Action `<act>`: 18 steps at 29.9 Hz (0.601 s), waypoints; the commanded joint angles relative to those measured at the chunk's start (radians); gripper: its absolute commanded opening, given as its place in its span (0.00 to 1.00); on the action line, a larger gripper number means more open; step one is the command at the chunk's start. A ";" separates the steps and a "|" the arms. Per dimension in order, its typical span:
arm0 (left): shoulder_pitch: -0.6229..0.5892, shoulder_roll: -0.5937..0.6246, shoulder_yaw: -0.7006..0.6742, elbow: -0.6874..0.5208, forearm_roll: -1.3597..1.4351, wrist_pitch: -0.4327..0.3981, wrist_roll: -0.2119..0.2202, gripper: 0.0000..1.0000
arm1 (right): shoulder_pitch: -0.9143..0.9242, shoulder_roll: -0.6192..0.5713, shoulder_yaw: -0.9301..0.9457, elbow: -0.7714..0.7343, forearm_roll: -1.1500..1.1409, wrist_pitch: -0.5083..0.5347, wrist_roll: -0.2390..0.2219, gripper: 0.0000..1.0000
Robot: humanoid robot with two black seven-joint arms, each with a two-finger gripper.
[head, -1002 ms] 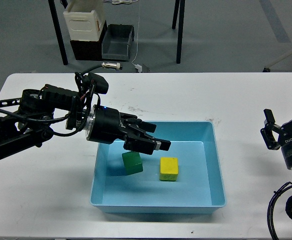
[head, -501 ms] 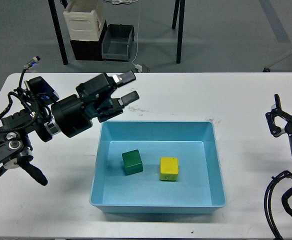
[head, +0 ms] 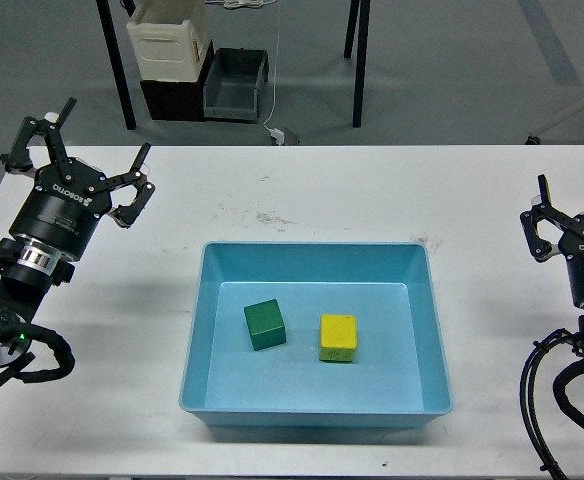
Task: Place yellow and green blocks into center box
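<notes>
A green block (head: 265, 324) and a yellow block (head: 338, 338) sit side by side on the floor of the light blue box (head: 422, 300) in the middle of the white table. My left gripper (head: 80, 147) is at the far left, raised above the table, open and empty, well away from the box. My right gripper (head: 576, 215) is at the far right edge, open and empty, apart from the box.
The white table (head: 302, 200) runs across the view. Behind it on the floor stand a cream bin (head: 169, 40) on a black crate and a grey bin (head: 236, 84), with table legs beside them.
My left arm has pulled back from over the box to the far left and its gripper is now roughly level and open. The green block stays in the box.
</notes>
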 commanded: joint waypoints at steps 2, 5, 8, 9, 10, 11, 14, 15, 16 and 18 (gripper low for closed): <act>0.051 -0.008 -0.006 0.003 -0.202 -0.019 0.000 1.00 | -0.006 0.000 0.001 0.004 0.059 0.000 0.004 1.00; 0.069 -0.015 -0.001 0.001 -0.215 -0.031 0.000 1.00 | -0.023 0.000 0.001 0.002 0.169 -0.005 -0.006 1.00; 0.103 -0.018 -0.003 -0.006 -0.215 -0.033 0.000 1.00 | -0.049 0.000 -0.002 0.002 0.304 -0.008 -0.012 1.00; 0.107 -0.026 -0.004 -0.009 -0.216 -0.034 0.000 1.00 | -0.055 0.000 -0.003 0.002 0.338 -0.008 -0.016 1.00; 0.115 -0.038 -0.004 -0.015 -0.216 -0.033 0.000 1.00 | -0.064 0.000 -0.005 -0.001 0.366 -0.008 -0.023 1.00; 0.124 -0.049 -0.007 -0.019 -0.218 -0.033 0.000 1.00 | -0.072 0.000 -0.005 -0.002 0.384 -0.008 -0.029 1.00; 0.164 -0.073 -0.039 -0.025 -0.241 -0.039 0.000 1.00 | -0.100 0.000 -0.005 0.001 0.418 -0.008 -0.041 1.00; 0.179 -0.083 -0.052 -0.028 -0.256 -0.051 0.000 1.00 | -0.107 0.000 -0.005 0.004 0.438 -0.008 -0.047 1.00; 0.190 -0.090 -0.058 -0.029 -0.268 -0.068 0.000 1.00 | -0.114 0.000 -0.005 0.004 0.461 -0.008 -0.052 1.00; 0.209 -0.104 -0.058 -0.029 -0.288 -0.123 0.000 1.00 | -0.120 0.000 -0.005 0.005 0.520 -0.008 -0.062 1.00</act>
